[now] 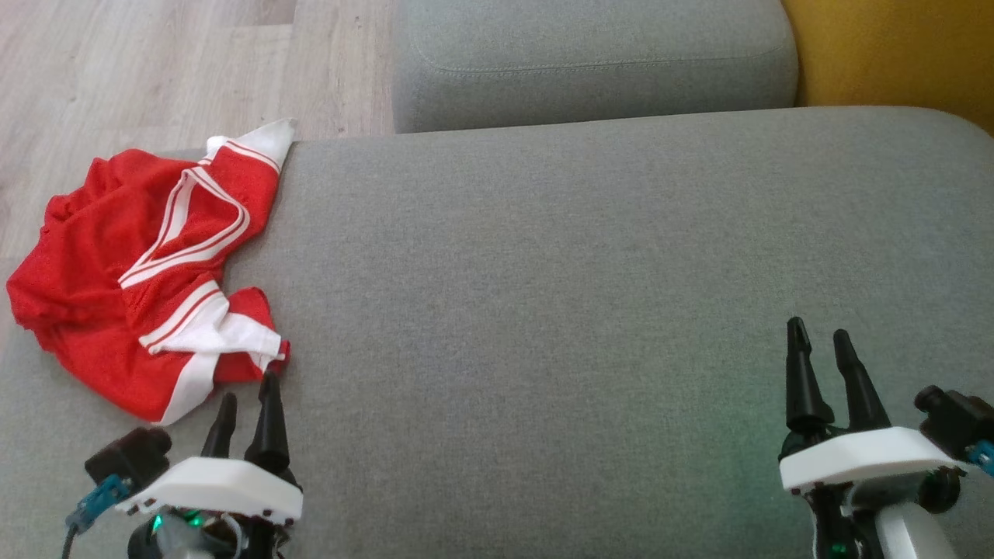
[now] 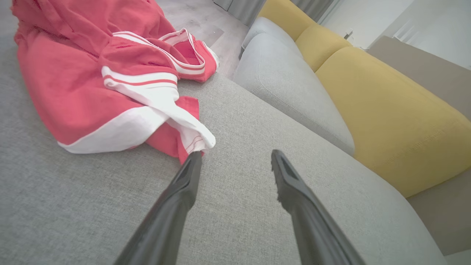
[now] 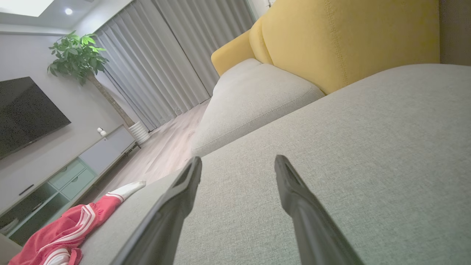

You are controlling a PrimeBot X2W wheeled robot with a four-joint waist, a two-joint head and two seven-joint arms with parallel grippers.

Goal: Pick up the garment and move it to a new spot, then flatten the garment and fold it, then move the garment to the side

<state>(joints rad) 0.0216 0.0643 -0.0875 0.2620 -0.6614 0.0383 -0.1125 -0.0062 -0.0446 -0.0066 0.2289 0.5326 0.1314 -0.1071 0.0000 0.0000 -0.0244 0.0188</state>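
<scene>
Nothing done yet: the red-and-white sports garment [image 1: 147,279] lies crumpled at the sofa cushion's [image 1: 582,272] left edge.
Left gripper [image 1: 248,388], fingers apart, sits just beside its hem; right gripper [image 1: 819,329], fingers apart too, is over the cushion's right side.

Soft, even indoor light; head view sharp, shadows faint. Faint green cast on grey cushion [image 1: 722,442], lower right. Right wrist view brighter: ceiling spot [image 3: 67,11], bright panel [image 3: 22,5] blown out. Wrist views bow at edges; dark fingers [image 2: 165,221] blur near the lens.
</scene>
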